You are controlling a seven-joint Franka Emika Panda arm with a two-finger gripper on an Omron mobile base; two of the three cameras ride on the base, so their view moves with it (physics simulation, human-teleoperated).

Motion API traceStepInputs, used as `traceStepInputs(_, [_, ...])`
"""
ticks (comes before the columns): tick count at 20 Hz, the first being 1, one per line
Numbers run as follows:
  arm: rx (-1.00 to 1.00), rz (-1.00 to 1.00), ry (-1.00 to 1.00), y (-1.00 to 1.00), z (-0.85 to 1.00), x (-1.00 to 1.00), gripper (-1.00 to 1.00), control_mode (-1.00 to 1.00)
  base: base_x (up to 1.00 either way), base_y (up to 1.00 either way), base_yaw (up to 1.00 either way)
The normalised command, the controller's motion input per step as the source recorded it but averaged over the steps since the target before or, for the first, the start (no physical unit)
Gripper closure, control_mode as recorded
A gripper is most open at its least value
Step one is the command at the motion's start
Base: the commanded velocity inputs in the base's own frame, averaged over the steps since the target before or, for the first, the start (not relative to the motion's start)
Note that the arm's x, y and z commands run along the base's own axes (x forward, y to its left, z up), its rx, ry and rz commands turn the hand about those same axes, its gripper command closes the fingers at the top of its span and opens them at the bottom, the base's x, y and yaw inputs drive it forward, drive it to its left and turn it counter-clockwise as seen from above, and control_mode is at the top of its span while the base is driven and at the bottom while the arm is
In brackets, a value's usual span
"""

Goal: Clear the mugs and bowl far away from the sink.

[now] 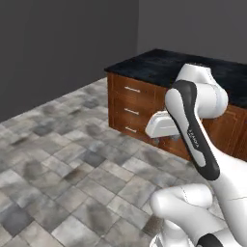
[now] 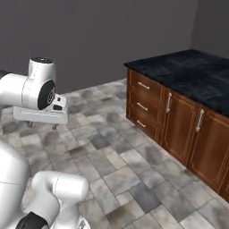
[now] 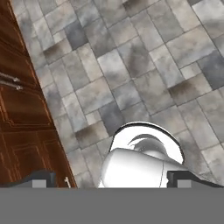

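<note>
The mugs, the bowl and the sink are out of view. My gripper (image 3: 112, 178) is open, its two dark fingertips (image 3: 42, 177) standing far apart with nothing held between them. It points down at the grey tiled floor, close beside a brown wooden cabinet front (image 3: 17, 113). From the base, the white hand (image 1: 161, 125) hangs folded in front of the arm, level with the drawers, and the gripper (image 2: 43, 125) shows under the hand at the left.
A black speckled countertop (image 2: 192, 74) tops a run of brown wooden cabinets with three drawers (image 1: 130, 111) and doors (image 2: 179, 125). Grey stone tiles (image 1: 62, 159) cover the open floor to the left. Dark walls stand behind.
</note>
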Motion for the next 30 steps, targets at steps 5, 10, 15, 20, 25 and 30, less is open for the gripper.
traceStepInputs(5, [0.00, 0.00, 0.00, 0.00, 0.00, 0.00, -1.00, 1.00, 0.03, -0.77, -0.80])
traceStepInputs(10, [0.00, 0.00, 0.00, 0.00, 0.00, 0.00, -1.00, 1.00, 0.05, -1.00, -0.68])
traceStepInputs(15, [0.00, 0.00, 0.00, 0.00, 0.00, 0.00, -1.00, 1.00, 0.05, -1.00, -0.63])
traceStepInputs(20, [0.00, 0.00, 0.00, 0.00, 0.00, 0.00, -1.00, 1.00, 0.20, -1.00, -0.56])
traceStepInputs(25, [0.00, 0.00, 0.00, 0.00, 0.00, 0.00, -1.00, 1.00, 0.42, -1.00, -0.45])
traceStepInputs(30, [0.00, 0.00, 0.00, 0.00, 0.00, 0.00, -1.00, 1.00, 0.87, -0.67, -0.41])
